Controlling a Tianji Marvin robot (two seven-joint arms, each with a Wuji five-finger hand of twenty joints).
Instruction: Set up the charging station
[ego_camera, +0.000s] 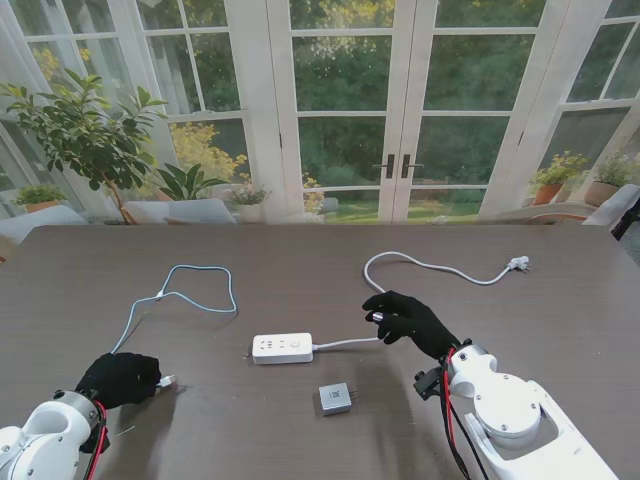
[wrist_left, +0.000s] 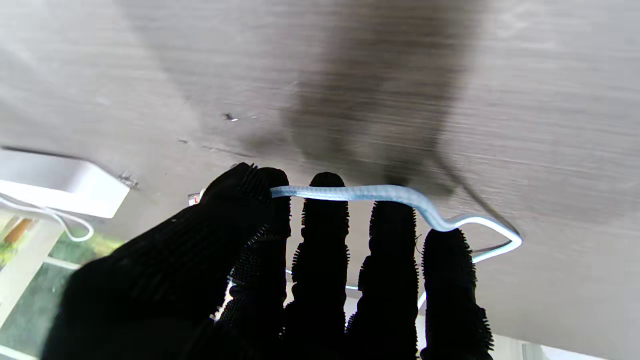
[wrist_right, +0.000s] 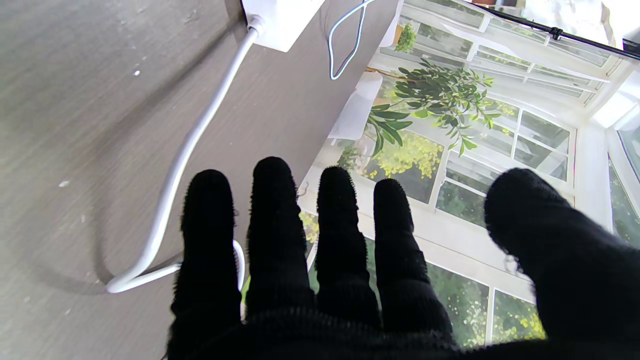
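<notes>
The left hand (ego_camera: 120, 378) gripped the blue cable (ego_camera: 190, 290); the right hand (ego_camera: 408, 318) hung spread, empty. The adapter (ego_camera: 335, 398) lay unplugged beside the power strip (ego_camera: 282, 347).

Table (ego_camera: 300, 270): grey-brown wood-grain top, matt, fine straight grain, a few pale specks in the wrist views. Power strip (ego_camera: 282, 347): white plastic, smooth, slight sheen; its cord (ego_camera: 440, 268) is smooth white rubbery sheath, semi-gloss. Charger cable (wrist_left: 360, 192): pale blue, finely textured jacket that looks braided up close, matt. Adapter block (ego_camera: 336, 398): grey, smooth casing, low sheen, material unclear between plastic and metal. Left hand (ego_camera: 118, 378) and right hand (ego_camera: 408, 318): black knit cloth gloves, matt; small bristly nubs on the finger pads (wrist_left: 325, 235) in the left wrist view. Forearm shells (ego_camera: 505, 410): glossy white plastic.
</notes>
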